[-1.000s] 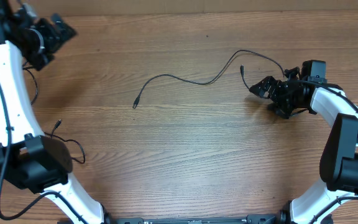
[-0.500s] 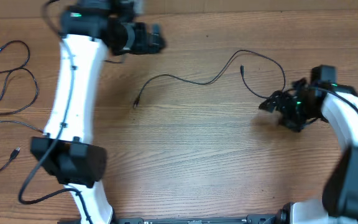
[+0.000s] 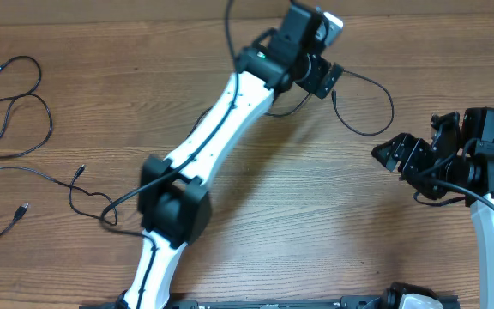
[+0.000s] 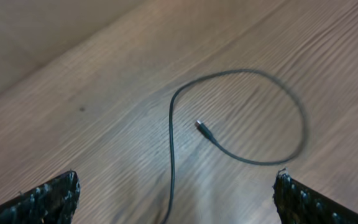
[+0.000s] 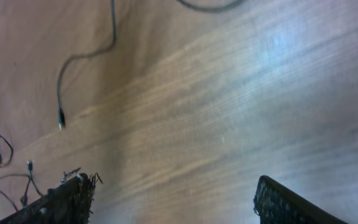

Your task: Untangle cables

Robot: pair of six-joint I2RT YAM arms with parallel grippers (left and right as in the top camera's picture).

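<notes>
Now left tool point(image 3: 329, 81) swung over cable point(image 4: 171, 134), released; right tool point(image 3: 394, 154) withdrawn, released.

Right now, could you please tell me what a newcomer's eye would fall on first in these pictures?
The white left arm stretches diagonally across the table, the left end effector open above a looped cable toward the far right. Two more cables sprawl along the left edge, while the right end effector hangs empty.

Soft, even light from above falls on the counter point(image 3: 316, 215), and shadows are faint. The right wrist view is smeared and out of focus, with pale glare at upper right. In the left wrist view, the cable point(image 4: 171, 143) casts a soft shadow.
</notes>
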